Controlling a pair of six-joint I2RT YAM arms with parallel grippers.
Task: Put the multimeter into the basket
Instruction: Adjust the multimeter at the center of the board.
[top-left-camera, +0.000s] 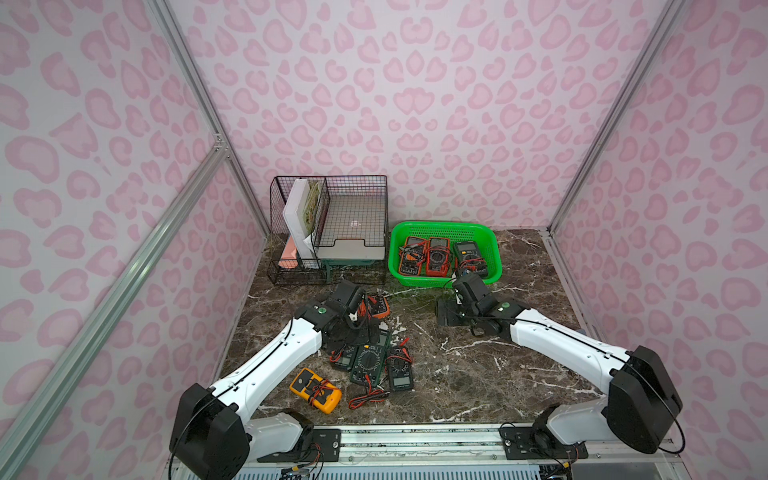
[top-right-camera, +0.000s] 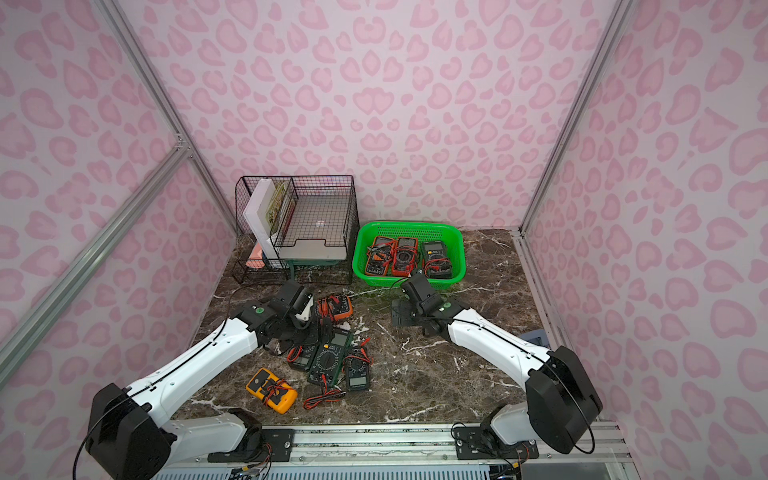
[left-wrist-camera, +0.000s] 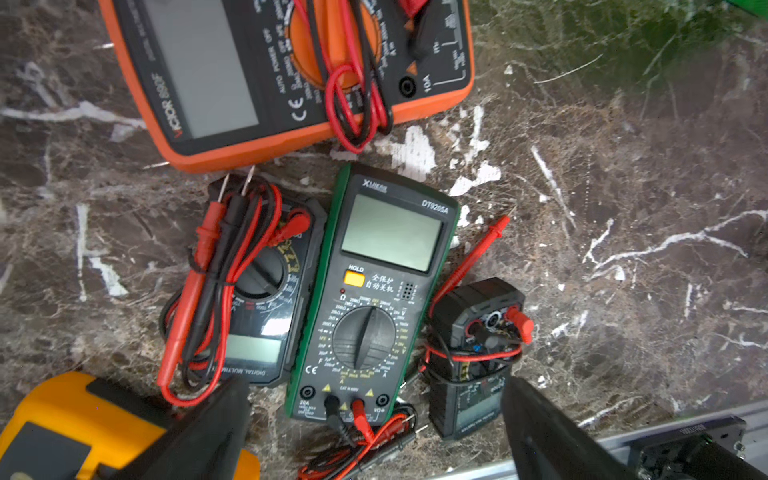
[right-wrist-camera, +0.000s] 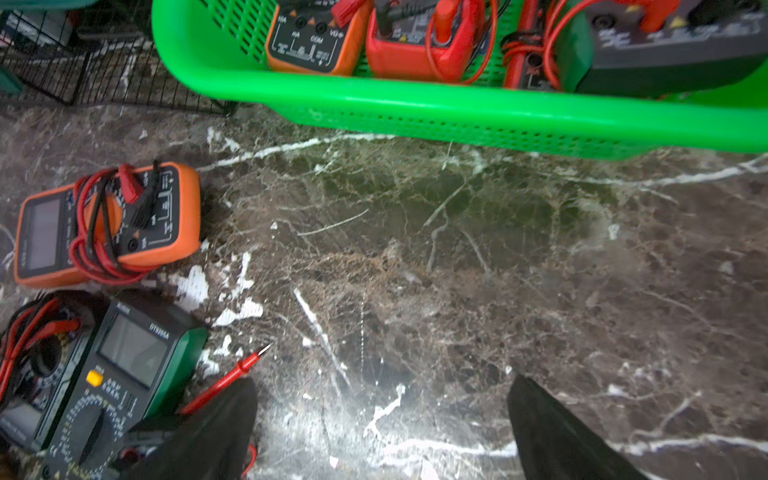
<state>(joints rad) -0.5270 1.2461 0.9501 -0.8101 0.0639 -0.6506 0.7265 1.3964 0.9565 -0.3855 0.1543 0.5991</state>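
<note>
The green basket (top-left-camera: 441, 225) (right-wrist-camera: 457, 104) stands at the back right and holds three multimeters (top-left-camera: 436, 255). Several more lie loose at centre left: an orange one (top-left-camera: 379, 305) (left-wrist-camera: 257, 83), a green one (top-left-camera: 368, 359) (left-wrist-camera: 374, 291), two small black ones (left-wrist-camera: 257, 291) (left-wrist-camera: 473, 357) and a yellow one (top-left-camera: 316, 390). My left gripper (left-wrist-camera: 374, 382) hangs open above this cluster, its fingers either side of the green multimeter's lower end, touching nothing. In front of the basket my right gripper (right-wrist-camera: 382, 380) is open over bare marble, holding nothing.
A black wire-mesh organiser (top-left-camera: 328, 232) with papers and a laptop stands at the back left, beside the basket. Red and black probe leads (top-left-camera: 368, 397) trail from the loose meters. Pink patterned walls close in three sides; a metal rail (top-left-camera: 415, 440) runs along the front.
</note>
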